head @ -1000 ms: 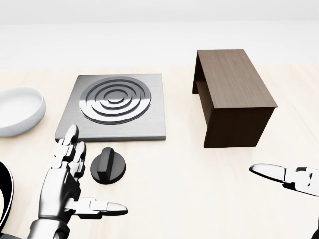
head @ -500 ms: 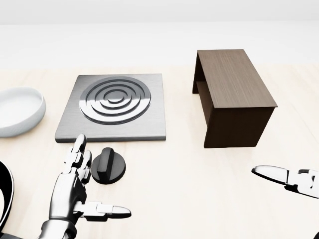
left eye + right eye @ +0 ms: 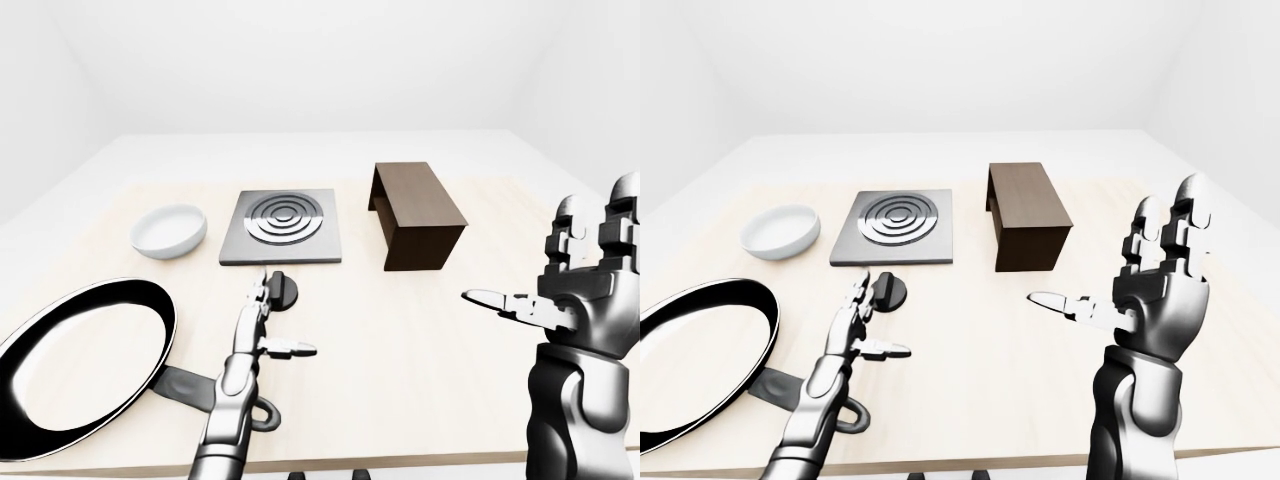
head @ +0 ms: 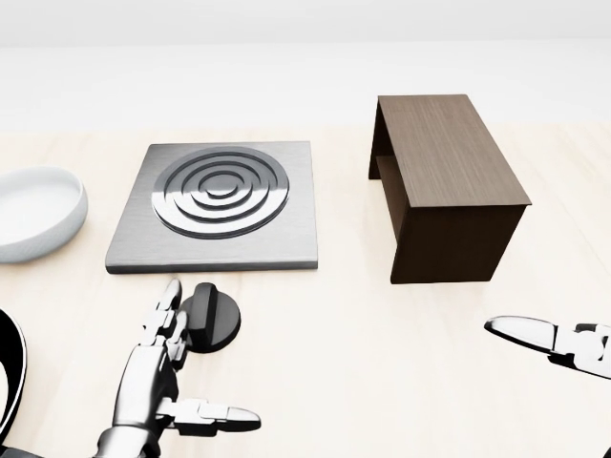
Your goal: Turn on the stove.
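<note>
The stove is a square steel plate [image 4: 291, 239] with a ringed burner [image 4: 221, 189] in the middle of the head view. Its black round knob [image 4: 212, 319] lies on the wooden table just below the plate. My left hand [image 4: 177, 377] is open, fingers [image 4: 164, 315] stretched up beside the knob's left edge, thumb pointing right; it does not grip the knob. My right hand [image 3: 1140, 300] is open, palm raised, at the right, far from the stove.
A dark wooden box-like stand [image 4: 449, 186] sits right of the stove. A white bowl [image 4: 33, 212] lies left of it. A black frying pan [image 3: 80, 350] lies at the lower left, its handle [image 3: 190, 388] under my left forearm.
My left hand has slid down and right, so its fingers now stand closer to the knob. The right hand has barely moved. Knob and stove are unchanged.
</note>
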### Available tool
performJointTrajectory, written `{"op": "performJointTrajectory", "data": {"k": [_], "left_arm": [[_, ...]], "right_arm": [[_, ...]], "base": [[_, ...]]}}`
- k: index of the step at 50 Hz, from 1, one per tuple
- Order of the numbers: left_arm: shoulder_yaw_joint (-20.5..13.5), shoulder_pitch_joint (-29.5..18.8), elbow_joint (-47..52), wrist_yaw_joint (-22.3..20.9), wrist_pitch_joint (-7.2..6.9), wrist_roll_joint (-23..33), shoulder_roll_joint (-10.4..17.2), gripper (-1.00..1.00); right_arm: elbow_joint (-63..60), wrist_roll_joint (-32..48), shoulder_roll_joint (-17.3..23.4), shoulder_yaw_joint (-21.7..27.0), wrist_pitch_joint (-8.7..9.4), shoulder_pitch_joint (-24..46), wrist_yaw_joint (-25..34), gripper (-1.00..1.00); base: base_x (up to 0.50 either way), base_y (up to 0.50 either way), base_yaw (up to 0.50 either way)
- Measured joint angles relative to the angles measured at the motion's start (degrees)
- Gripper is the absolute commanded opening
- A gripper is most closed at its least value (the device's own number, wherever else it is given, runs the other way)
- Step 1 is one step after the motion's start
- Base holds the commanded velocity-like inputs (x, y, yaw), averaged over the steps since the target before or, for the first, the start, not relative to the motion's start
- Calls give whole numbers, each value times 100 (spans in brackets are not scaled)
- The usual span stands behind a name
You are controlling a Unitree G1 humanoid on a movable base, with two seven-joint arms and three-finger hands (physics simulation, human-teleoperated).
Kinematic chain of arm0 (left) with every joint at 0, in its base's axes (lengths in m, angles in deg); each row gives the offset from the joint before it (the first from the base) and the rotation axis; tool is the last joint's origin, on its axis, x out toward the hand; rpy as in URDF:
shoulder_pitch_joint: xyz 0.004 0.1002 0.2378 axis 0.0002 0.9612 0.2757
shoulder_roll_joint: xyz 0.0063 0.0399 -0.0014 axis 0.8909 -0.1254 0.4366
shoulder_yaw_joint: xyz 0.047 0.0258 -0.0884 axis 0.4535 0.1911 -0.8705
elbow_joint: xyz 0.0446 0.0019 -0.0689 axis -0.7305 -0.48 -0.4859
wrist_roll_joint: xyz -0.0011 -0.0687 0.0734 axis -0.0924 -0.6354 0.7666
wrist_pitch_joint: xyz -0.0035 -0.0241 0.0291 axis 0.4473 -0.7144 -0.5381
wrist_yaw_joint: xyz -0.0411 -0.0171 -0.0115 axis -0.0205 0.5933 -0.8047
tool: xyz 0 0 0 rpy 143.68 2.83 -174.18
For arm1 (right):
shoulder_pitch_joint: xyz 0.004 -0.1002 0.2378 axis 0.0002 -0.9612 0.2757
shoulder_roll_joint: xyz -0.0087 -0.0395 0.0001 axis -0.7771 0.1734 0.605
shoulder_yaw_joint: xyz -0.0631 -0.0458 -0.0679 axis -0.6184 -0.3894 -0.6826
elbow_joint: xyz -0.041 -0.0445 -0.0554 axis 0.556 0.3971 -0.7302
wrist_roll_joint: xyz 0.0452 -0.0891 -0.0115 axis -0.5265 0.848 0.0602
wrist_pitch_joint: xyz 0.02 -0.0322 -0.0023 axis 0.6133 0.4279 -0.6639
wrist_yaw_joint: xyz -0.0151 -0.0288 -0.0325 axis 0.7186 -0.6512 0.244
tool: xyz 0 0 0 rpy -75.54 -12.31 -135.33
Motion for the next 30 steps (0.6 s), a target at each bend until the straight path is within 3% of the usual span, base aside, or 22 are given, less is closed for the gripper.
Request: {"op": "performJointTrajectory", "data": {"k": [15, 30], "left_arm": [[33, -78, -400, 27, 0, 78, -16, 100], [234, 162, -79, 17, 0, 181, -102, 100]], "right_arm": [[16, 5, -7, -3, 0, -13, 5, 100], [48, 14, -16, -3, 0, -35, 20, 100]], "base": [[0, 0, 0], [0, 0, 0]]}}
